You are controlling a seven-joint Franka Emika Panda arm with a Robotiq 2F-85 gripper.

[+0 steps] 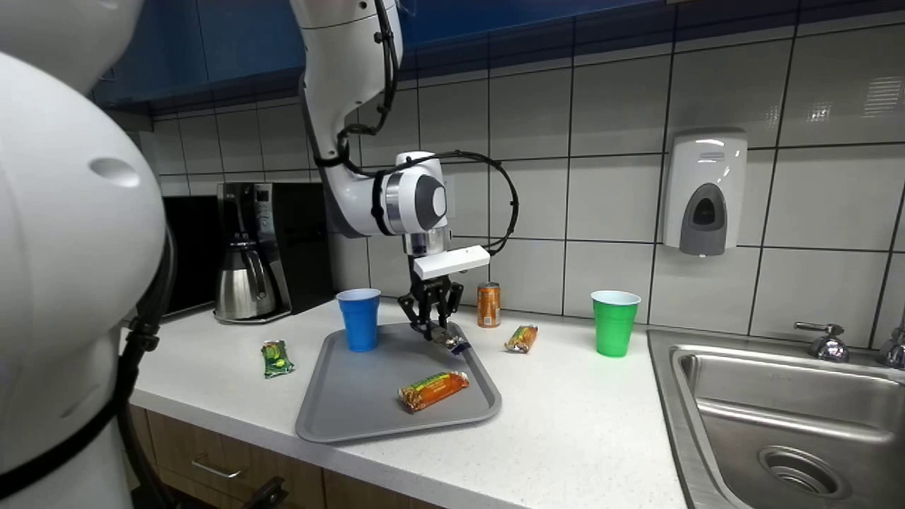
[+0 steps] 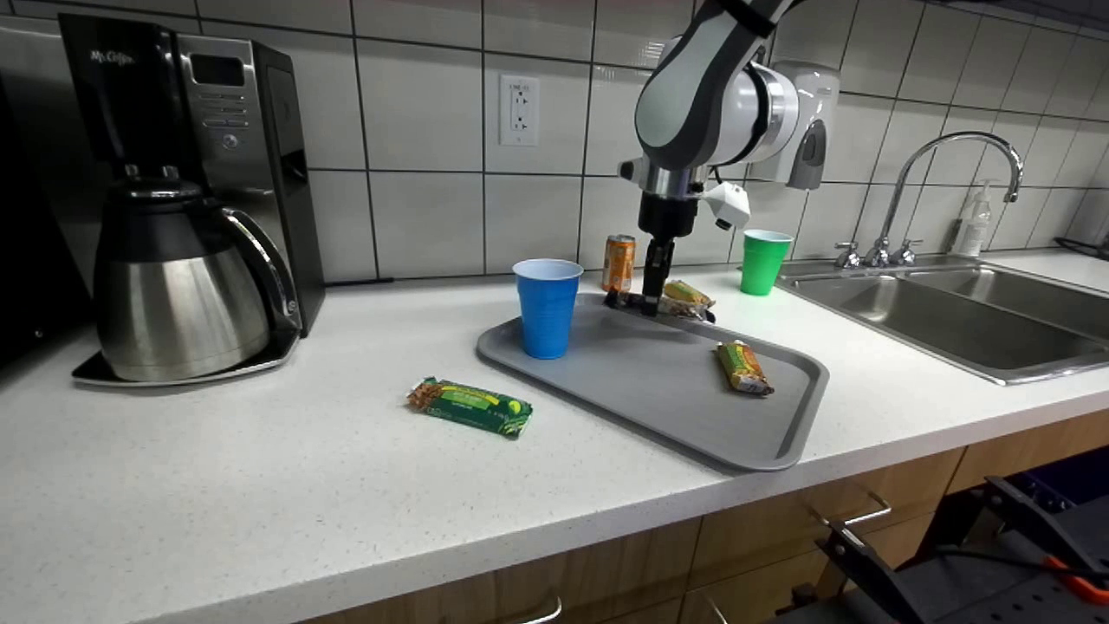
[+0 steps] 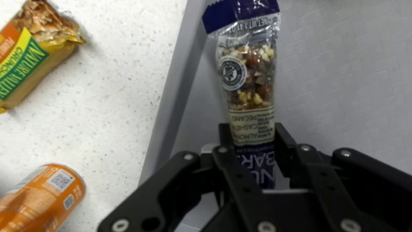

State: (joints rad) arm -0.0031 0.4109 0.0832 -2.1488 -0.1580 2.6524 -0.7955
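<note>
Tool (image 3: 252, 135) is closed around a slim, clear-and-purple plastic-wrapped nut bar (image 3: 248, 77), on or just above the rectangular grey plastic tray (image 1: 353, 396), beside its rim; contact is unclear. Grasping looks done, release not yet. An orange-and-green wrapped granola bar (image 1: 433, 390) and a blue plastic cup (image 1: 359, 322) rest on the tray.

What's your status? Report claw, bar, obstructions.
Claw closed on nut bar. Bar on or just above gray tray, near rim; can't tell which. Possible obstacle: blue cup, upright on tray, apart from claw.
</note>
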